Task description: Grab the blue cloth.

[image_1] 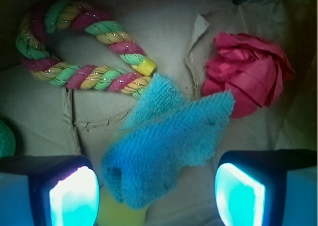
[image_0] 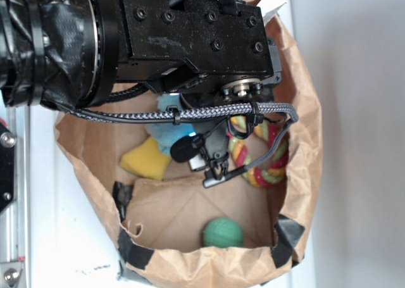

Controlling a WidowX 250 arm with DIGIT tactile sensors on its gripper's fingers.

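Between the wide-open, empty gripper (image_1: 156,193) fingers lies the blue cloth (image_1: 166,144), on the bag (image_0: 190,262) floor over the sponge (image_0: 147,158). Soft, light and floppy, it looks best pinched at its bunched near end. Rope (image_1: 79,47) and red ball (image_1: 251,72) lie just beyond.

blue cloth (image_1: 164,146): light blue-teal, fuzzy weave
rope ring (image_1: 79,47): twisted green, magenta, yellow strands, yellow end cap
fabric ball (image_1: 251,72): red-pink
sponge (image_0: 147,158): yellow
ball (image_0: 223,232): green
paper bag (image_0: 304,149): brown, black tape patches
fingers (image_1: 238,196): glowing cyan pads
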